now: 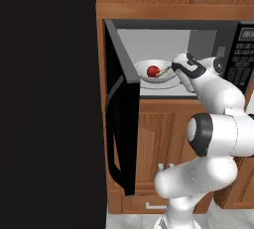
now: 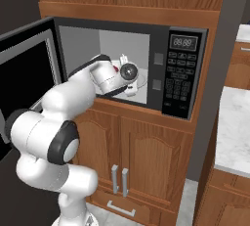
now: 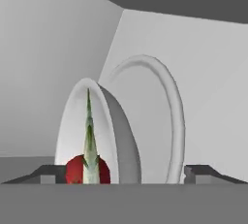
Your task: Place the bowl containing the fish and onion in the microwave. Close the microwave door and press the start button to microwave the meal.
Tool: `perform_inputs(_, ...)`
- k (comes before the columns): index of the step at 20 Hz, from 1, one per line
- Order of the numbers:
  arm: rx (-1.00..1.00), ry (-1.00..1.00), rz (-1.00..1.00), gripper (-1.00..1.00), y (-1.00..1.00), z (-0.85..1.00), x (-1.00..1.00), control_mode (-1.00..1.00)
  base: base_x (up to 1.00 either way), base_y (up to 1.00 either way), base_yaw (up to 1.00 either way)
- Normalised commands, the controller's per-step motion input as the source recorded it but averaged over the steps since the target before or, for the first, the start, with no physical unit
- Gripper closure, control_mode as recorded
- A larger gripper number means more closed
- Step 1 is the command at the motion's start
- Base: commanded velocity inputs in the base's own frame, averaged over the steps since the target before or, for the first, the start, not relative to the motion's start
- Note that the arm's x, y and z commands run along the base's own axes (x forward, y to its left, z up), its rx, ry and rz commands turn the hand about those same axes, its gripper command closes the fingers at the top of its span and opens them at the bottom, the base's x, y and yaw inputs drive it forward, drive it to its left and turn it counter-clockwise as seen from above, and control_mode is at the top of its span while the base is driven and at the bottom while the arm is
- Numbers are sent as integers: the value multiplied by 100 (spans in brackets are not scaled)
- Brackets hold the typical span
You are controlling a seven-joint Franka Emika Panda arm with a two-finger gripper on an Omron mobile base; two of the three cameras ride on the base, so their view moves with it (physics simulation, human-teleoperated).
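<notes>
Inside the open microwave [image 1: 163, 37], on its pale floor, sits the bowl [image 1: 149, 77] with the red onion [image 1: 153, 70] and slender fish [image 1: 163, 73]. At the bowl's right rim the gripper [image 3: 124, 172] spreads wide, holding nothing; the microwave door [image 1: 121, 124] hangs open on the left.

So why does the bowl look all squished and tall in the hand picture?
Hand view: the camera sits close and rolled sideways, so the bowl shows edge-on and stretched. Left base view: the same bowl looks round, with the onion sharp and evenly lit inside the microwave.
</notes>
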Motion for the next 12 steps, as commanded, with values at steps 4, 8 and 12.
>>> perform_inputs(4,-7,-2,2,-100,1,31,-69,-100,0,0,0)
perform_inputs(8,-16,0,1,-100,3,34,-92,-100,0,0,0)
perform_inputs(12,-26,1,0,-100,3,33,-100,-100,0,0,0)
